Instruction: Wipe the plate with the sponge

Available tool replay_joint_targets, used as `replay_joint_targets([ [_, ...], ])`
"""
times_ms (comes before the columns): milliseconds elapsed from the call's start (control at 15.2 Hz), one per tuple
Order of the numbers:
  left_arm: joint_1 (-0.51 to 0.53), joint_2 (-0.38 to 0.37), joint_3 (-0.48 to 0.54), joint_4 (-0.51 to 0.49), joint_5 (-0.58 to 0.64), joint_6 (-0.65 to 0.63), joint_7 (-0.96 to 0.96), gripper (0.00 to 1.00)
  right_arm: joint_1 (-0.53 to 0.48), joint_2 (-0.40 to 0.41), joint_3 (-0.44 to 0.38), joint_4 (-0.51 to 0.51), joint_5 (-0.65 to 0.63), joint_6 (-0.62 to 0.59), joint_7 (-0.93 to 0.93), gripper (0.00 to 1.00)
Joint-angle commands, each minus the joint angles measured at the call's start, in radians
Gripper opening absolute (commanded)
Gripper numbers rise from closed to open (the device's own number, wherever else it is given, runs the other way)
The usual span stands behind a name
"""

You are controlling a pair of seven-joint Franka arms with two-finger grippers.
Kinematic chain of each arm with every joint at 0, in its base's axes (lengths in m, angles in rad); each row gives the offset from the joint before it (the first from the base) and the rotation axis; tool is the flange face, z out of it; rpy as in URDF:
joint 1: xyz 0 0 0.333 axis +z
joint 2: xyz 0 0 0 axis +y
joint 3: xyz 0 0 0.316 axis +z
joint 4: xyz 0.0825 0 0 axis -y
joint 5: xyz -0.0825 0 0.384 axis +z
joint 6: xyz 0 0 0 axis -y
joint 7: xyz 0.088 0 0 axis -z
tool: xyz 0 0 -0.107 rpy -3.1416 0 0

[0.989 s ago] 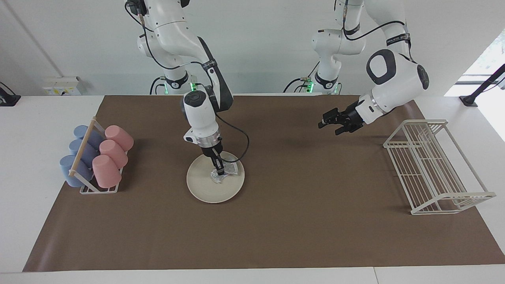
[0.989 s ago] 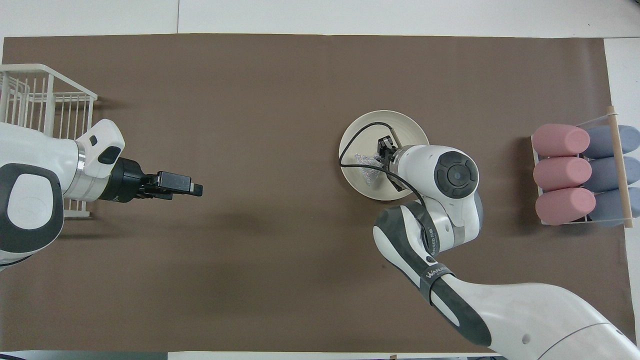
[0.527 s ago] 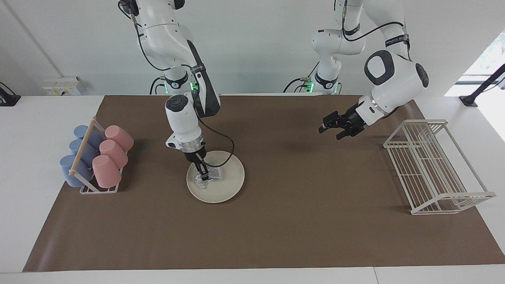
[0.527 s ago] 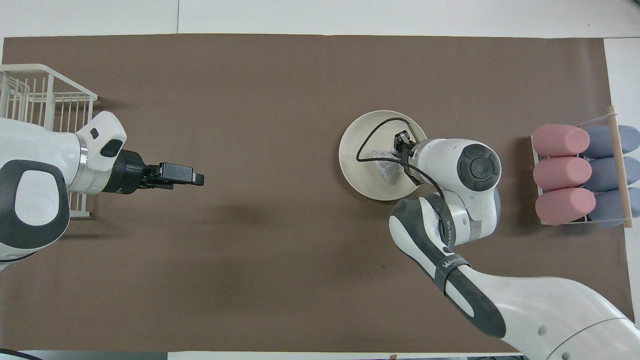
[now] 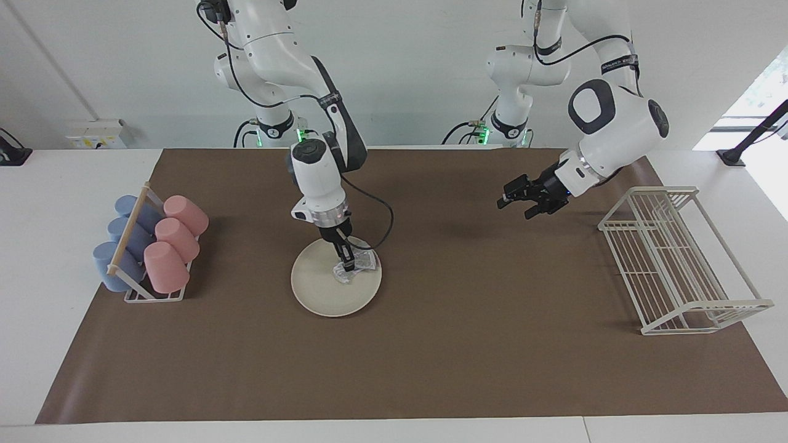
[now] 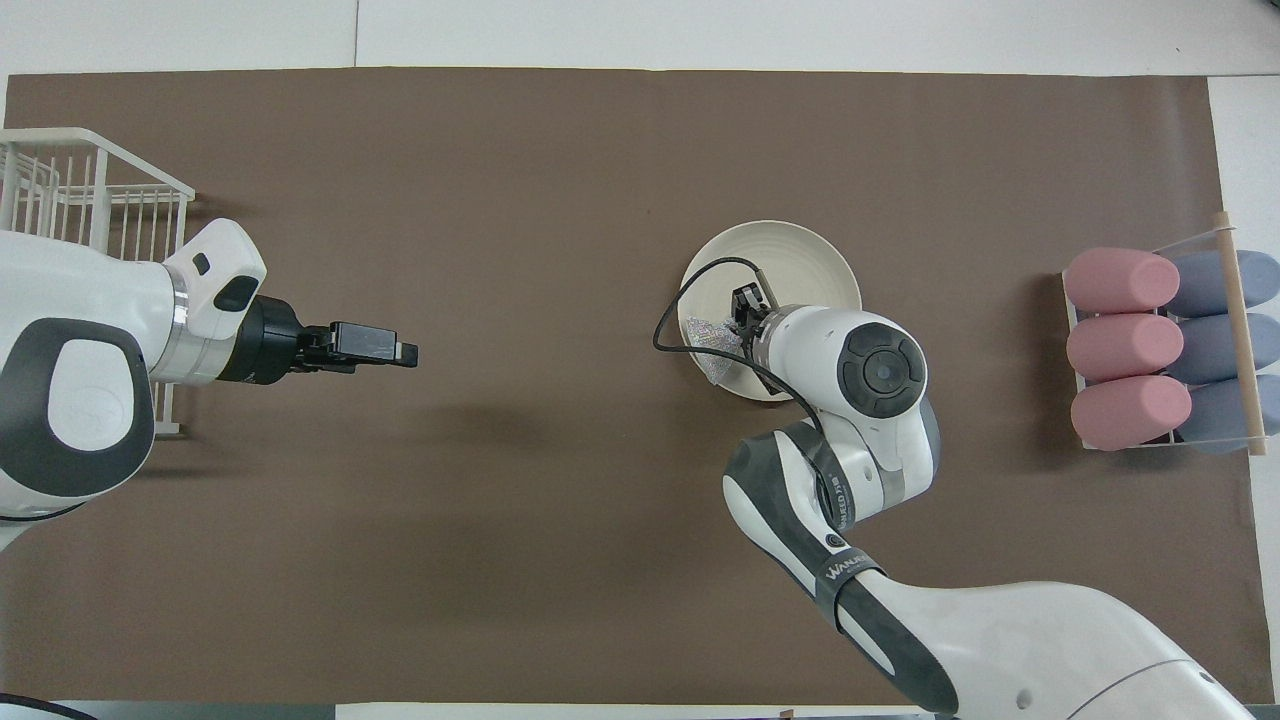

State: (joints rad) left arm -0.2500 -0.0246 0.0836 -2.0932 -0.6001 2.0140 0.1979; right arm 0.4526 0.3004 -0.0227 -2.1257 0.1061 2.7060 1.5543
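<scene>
On the plate [image 5: 320, 295], right claw [image 5: 348, 266] clenched around sponge [image 5: 357, 266], left claw [image 5: 516, 198] spread wide over mat [image 5: 431, 344].

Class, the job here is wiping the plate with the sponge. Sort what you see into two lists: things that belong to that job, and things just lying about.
Belongs to the job:
- plate
- sponge, lying on the plate
- right gripper, shut on the sponge

Just lying about:
- left gripper, open, waiting over the bare mat
- cup rack holding pink and blue cups
- white wire rack
</scene>
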Motion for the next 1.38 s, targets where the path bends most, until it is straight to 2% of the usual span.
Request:
replay_joint_targets([
  [0,-0.014,0.009,0.005,0.013,0.025,0.023,-0.020,1.00,-0.009,-0.027,0.006,0.134,0.020,-0.215,0.068,0.00],
  [132,-0.017,0.011,0.005,0.015,0.025,0.026,-0.022,1.00,-0.009,-0.069,0.006,0.267,0.020,-0.430,0.114,0.00],
  [264,-0.017,0.012,0.005,0.015,0.025,0.025,-0.037,1.00,-0.003,-0.099,0.007,0.355,0.018,-0.556,0.189,0.00],
  [462,-0.017,0.011,0.002,0.013,0.005,0.022,-0.089,1.00,0.081,-0.127,0.007,0.479,0.017,-0.724,0.381,0.00],
  [659,-0.012,0.011,0.002,0.015,-0.180,0.014,-0.097,1.00,0.142,-0.142,0.009,0.550,0.006,-0.790,0.541,0.00],
  [791,-0.006,0.011,0.002,0.024,-0.272,0.003,-0.098,1.00,0.193,-0.144,0.007,0.558,-0.015,-0.831,0.598,0.00],
  [989,0.004,0.017,0.005,0.070,-0.458,-0.087,-0.106,1.00,0.215,-0.145,0.009,0.558,-0.035,-0.835,0.639,0.00],
  [1187,0.028,0.037,0.005,0.128,-0.543,-0.184,-0.115,1.00,0.213,-0.147,0.009,0.559,-0.035,-0.830,0.630,0.00],
  [1319,0.028,0.043,0.005,0.159,-0.549,-0.292,-0.115,1.00,0.212,-0.147,0.009,0.559,-0.037,-0.832,0.627,0.00],
])
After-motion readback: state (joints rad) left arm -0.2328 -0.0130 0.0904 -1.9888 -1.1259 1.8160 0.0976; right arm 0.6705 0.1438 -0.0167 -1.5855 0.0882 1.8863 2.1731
